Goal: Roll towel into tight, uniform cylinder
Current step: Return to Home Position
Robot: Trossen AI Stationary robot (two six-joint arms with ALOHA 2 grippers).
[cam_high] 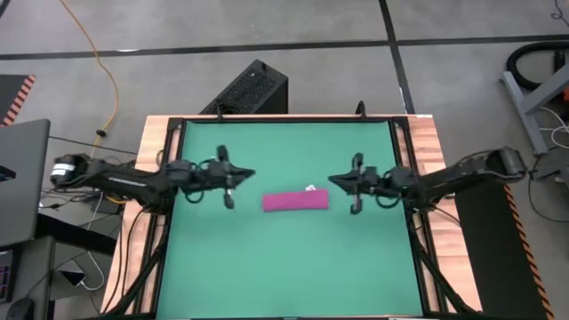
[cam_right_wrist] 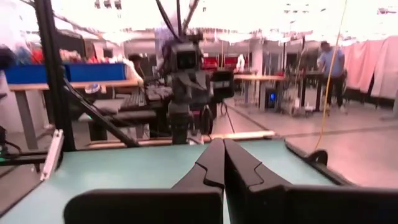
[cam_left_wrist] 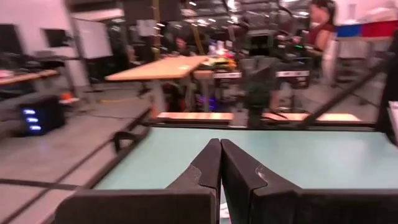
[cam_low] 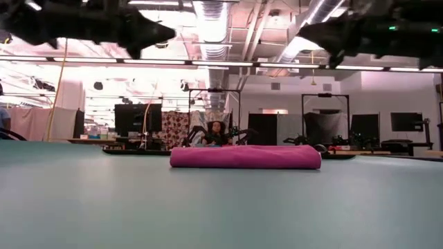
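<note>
Seen from above, one pink roll lies on a green mat. It sits between two robot grippers and touches neither. The left gripper hovers just off one end of the roll and the right gripper hovers just off the other, their fingertips pointing toward each other across it. From table height the roll lies flat and even, with both arms hanging well above it.

The left wrist view shows the left fingers pressed together and holding nothing. In the right wrist view the right fingers are also pressed together and empty. A small white tag shows on the roll's far edge, nearer the right fingertips.

The rolling looks finished, and the step in hand appears to be taking the arms home. To do that well, each gripper should probably stay high. It should draw straight back, away from its end of the roll, with its fingers kept together so nothing snags the tag or the outer layer. A nudge could loosen the roll.

Count: one roll, one tag, one mat, two grippers.
</note>
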